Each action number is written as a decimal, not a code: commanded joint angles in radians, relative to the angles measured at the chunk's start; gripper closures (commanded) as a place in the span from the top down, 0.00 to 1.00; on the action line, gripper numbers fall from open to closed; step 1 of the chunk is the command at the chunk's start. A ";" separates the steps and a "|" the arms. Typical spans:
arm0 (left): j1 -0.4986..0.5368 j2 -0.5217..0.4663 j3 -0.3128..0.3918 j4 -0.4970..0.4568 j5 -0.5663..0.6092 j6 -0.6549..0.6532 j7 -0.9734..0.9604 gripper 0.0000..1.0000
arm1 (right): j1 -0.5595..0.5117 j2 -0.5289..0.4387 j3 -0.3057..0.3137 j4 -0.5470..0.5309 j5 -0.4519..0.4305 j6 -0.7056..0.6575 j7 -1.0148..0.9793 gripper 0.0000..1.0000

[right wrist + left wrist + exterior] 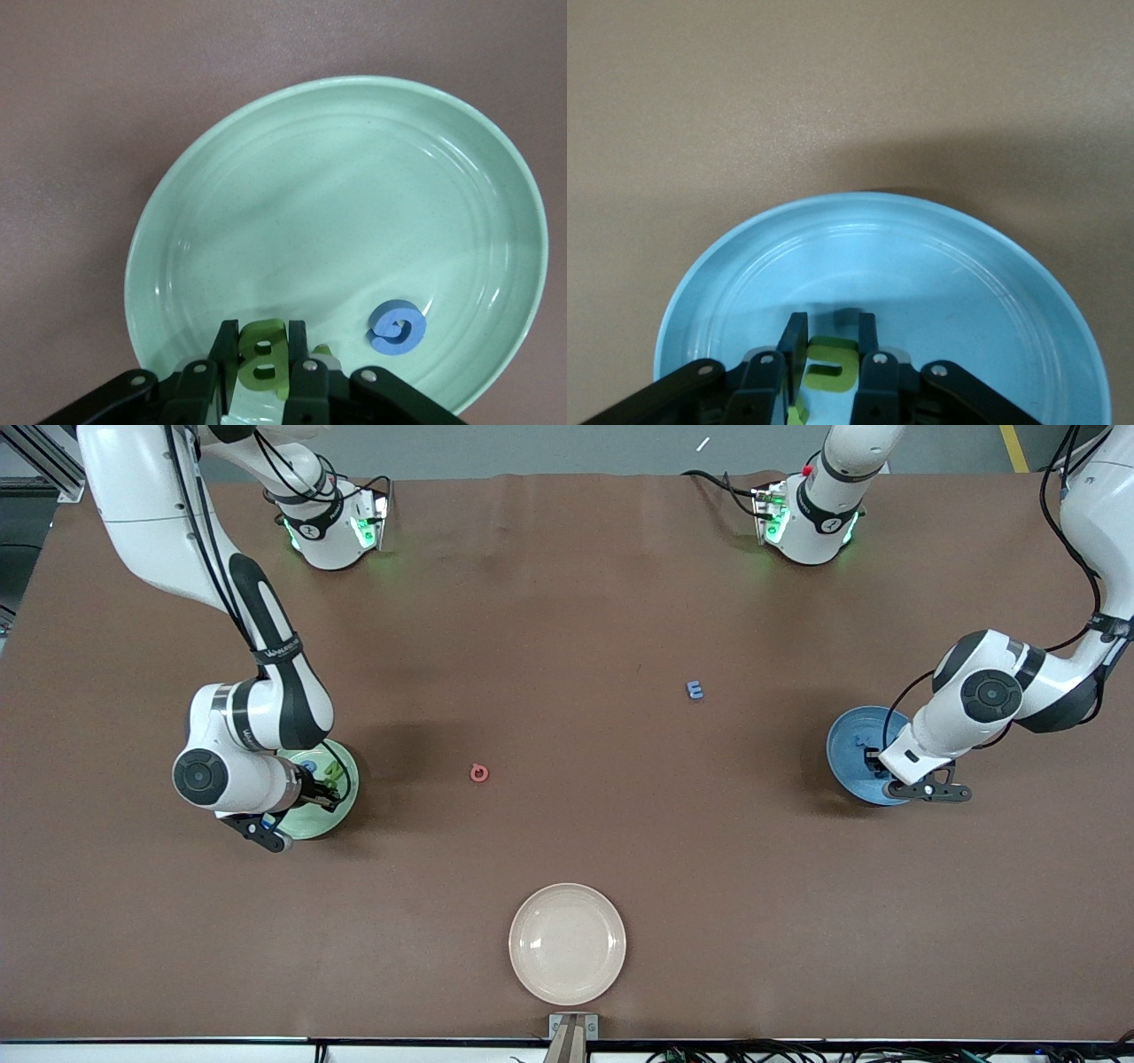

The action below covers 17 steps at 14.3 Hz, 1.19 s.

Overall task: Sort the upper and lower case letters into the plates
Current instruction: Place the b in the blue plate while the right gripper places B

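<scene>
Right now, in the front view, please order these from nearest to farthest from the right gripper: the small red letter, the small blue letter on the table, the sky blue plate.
1. Small red foam letter, on the bare table toward the middle, nearest to the right gripper.
2. Small blue foam letter, on the table farther toward the left arm's end.
3. Round sky blue plate, at the left arm's end.

In the front view, the right arm is covering much of the green plate (341, 802), and the left arm is hiding part of the blue plate (846, 744). The blue letter (695, 690) and red letter (479, 773) are appearing too small to read.
</scene>
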 commanded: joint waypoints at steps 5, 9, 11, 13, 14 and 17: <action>-0.009 -0.009 -0.003 0.017 0.001 -0.004 0.029 1.00 | -0.015 0.009 0.014 0.001 -0.002 0.026 0.004 0.07; -0.002 -0.038 -0.121 0.017 -0.131 -0.151 0.014 1.00 | -0.018 -0.005 0.015 0.010 -0.005 0.012 -0.009 1.00; -0.002 -0.041 -0.196 0.017 -0.182 -0.220 -0.084 1.00 | -0.013 -0.019 0.015 0.057 -0.002 -0.084 0.010 1.00; -0.002 -0.038 -0.267 0.011 -0.185 -0.257 -0.237 1.00 | -0.006 -0.021 0.026 0.137 0.007 -0.201 0.045 1.00; -0.002 -0.037 -0.299 0.002 -0.185 -0.257 -0.311 1.00 | -0.001 -0.025 0.040 0.154 0.013 -0.215 0.089 1.00; -0.006 -0.034 -0.419 -0.038 -0.186 -0.255 -0.602 1.00 | 0.035 -0.039 0.107 0.165 0.050 -0.198 0.271 1.00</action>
